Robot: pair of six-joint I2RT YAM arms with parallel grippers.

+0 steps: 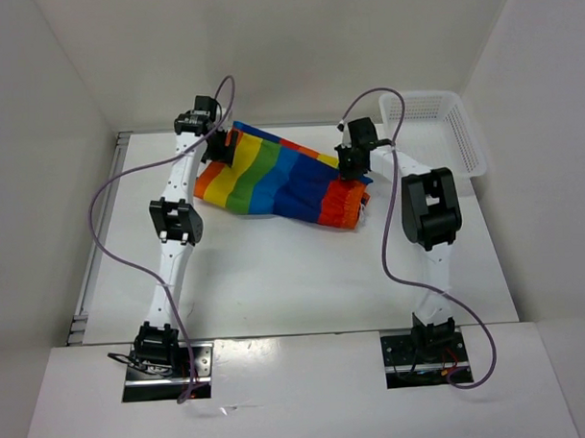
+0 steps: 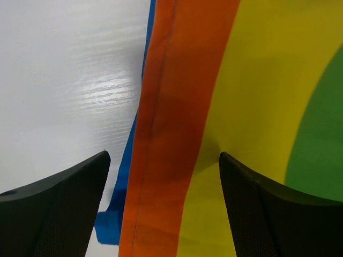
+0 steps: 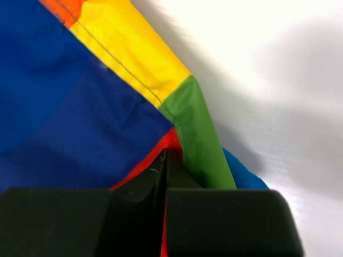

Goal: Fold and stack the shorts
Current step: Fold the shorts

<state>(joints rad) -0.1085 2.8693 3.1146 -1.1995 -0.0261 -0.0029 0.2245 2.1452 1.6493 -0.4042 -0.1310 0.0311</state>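
Left tool (image 1: 216, 142), top view: at the upper-left edge of the shorts (image 1: 272, 181). The right tool (image 1: 353, 164) is on their upper-right edge, above the bunched red-orange end. Shorts lie rumpled on the white bench (image 1: 275, 277), centre frame toward the top, with orange, yellow, green and blue stripes from left to right. White mesh basket (image 1: 443, 127) is upper right, apart from the cloth. Tool opening not readable from this view.

Left wrist view: left tool (image 2: 163, 158) wide open, fingers (image 2: 64, 198) at lower left and lower right, gripping nothing. Orange hemmed stripe runs up between them, yellow and green to its right, a blue edge peeking out on its left. Bare bench (image 2: 64, 80) upper left.

Right wrist view: right tool (image 3: 166, 171) bottom centre, fingers pressed together with a sliver of red cloth pinched between them. Blue panel fills the left, yellow stripe and green corner above the fingertips, bare bench (image 3: 278, 80) at right.
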